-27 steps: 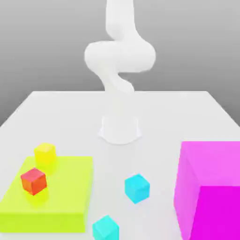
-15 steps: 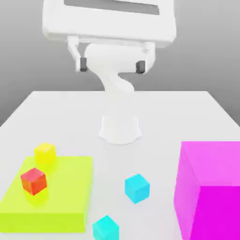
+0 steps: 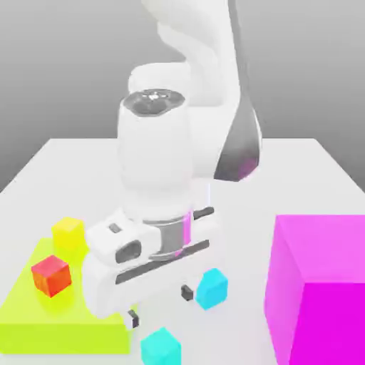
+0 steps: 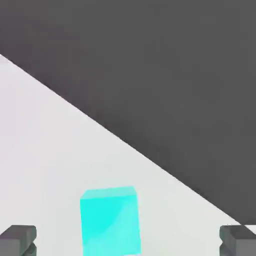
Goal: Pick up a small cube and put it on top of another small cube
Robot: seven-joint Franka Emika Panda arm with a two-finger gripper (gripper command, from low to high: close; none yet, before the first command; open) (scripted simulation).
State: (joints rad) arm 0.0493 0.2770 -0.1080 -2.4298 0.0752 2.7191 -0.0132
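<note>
Two small cyan cubes lie on the white table: one (image 3: pixel 212 287) just to the exterior view's right of my hand, the other (image 3: pixel 160 347) near the front edge. My gripper (image 3: pixel 160 305) hangs low over the table between them, open, with dark fingertips (image 3: pixel 187 292) spread wide and nothing held. In the hand view a cyan cube (image 4: pixel 110 220) sits on the table below, in line with the gap of the gripper (image 4: pixel 127 242), and untouched by the fingertips (image 4: pixel 17 240). My hand hides part of the table behind it.
A flat lime platform (image 3: pixel 43 324) lies at the exterior view's left with a red cube (image 3: pixel 50 275) on it and a yellow cube (image 3: pixel 68 233) at its far edge. A huge magenta cube (image 3: pixel 321 285) stands at the right. The table's edge (image 4: pixel 150 156) runs close beyond the cyan cube.
The arm has swung down from high above the table to low over the front, beside the cyan cubes. No cube has moved.
</note>
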